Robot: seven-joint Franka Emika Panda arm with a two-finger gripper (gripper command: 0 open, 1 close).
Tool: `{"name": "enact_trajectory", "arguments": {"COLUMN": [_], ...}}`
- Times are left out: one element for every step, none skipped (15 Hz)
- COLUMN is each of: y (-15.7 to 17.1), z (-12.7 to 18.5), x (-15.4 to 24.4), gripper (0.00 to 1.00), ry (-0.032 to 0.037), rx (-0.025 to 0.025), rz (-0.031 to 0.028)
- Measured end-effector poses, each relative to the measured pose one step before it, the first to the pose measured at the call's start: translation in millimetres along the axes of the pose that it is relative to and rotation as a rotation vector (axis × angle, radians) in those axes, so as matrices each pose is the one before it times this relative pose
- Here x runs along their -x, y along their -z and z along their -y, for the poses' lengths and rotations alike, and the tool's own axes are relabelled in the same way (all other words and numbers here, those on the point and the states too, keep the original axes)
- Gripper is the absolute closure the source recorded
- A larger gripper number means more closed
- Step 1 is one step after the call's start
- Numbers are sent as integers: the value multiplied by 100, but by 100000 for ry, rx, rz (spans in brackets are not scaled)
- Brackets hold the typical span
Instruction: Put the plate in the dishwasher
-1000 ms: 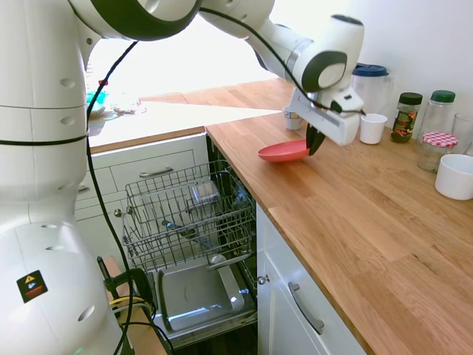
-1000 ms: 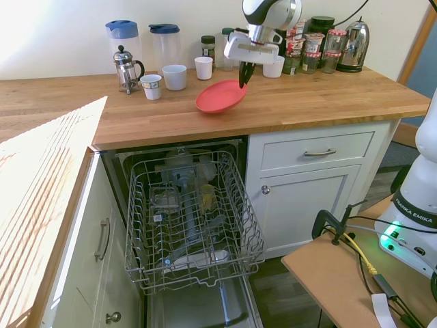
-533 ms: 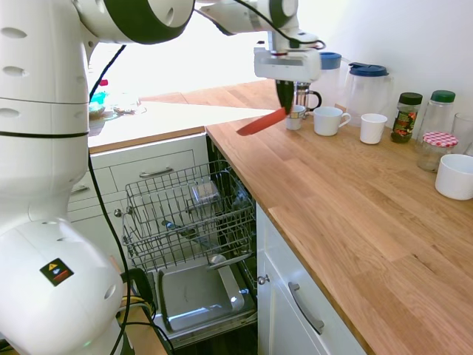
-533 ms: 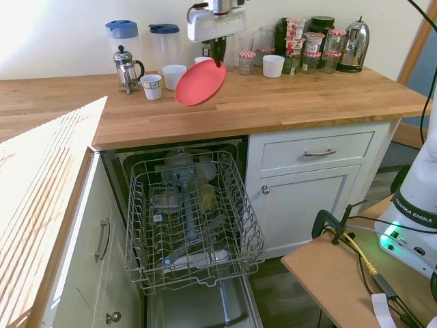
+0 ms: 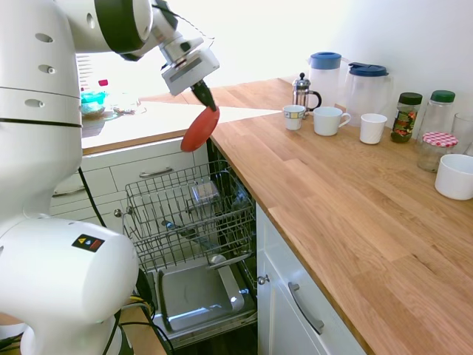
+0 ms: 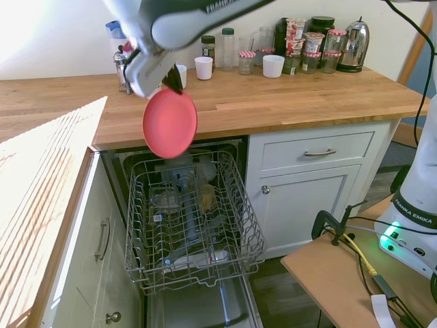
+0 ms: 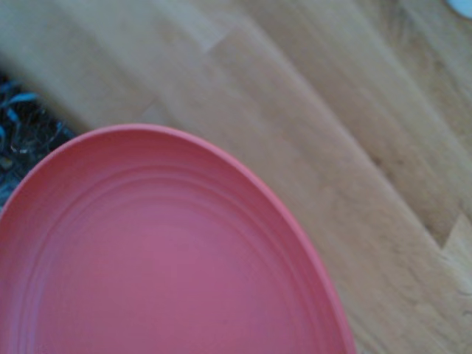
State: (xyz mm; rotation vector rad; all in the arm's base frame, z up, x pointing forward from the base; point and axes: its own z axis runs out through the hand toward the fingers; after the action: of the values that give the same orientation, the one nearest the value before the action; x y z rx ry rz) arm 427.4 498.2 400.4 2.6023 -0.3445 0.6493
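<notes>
The coral-red plate [image 5: 200, 129] [image 6: 170, 123] hangs nearly on edge in the air, over the counter's front edge and above the back of the dishwasher's pulled-out wire rack [image 5: 186, 214] [image 6: 191, 212]. My gripper [image 5: 202, 97] [image 6: 173, 81] is shut on the plate's upper rim. In the wrist view the plate [image 7: 155, 258] fills the lower half, with wood counter behind it. The dishwasher's door [image 5: 198, 296] lies open and flat below the rack.
The wood counter [image 5: 347, 200] [image 6: 287, 96] carries a French press [image 5: 303, 90], jugs [image 5: 362, 85], mugs [image 5: 329, 120] and jars [image 5: 438, 140] along the wall. White cabinets and drawers [image 6: 317, 178] flank the dishwasher. A few items sit in the rack.
The arm swung the plate off the counter toward the dishwasher opening and raised it. The plate tipped from a shallow slant to nearly vertical, still held by its rim.
</notes>
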Motion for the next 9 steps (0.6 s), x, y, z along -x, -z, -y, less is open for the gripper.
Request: {"name": "enact_trajectory", "arguments": {"y": [-450, 170, 428, 763, 997, 1026, 724, 146, -477], "z": [1376, 1290, 1408, 1504, 1623, 1824, 1846, 1848, 1738], "x": [3211, 2516, 2303, 2243, 2075, 2100, 1902, 1663, 1426], "gripper": [100, 100, 100, 100, 100, 100, 100, 100, 100], "ry": [5737, 5421, 5006, 5073, 4654, 4719, 4704, 4749, 5380], "rx": [1963, 1474, 1450, 1162, 1112, 998, 994, 995, 1460], "rz": [-4897, -4938, -4846, -5004, -5020, -5072, -5062, -4921, -4392]}}
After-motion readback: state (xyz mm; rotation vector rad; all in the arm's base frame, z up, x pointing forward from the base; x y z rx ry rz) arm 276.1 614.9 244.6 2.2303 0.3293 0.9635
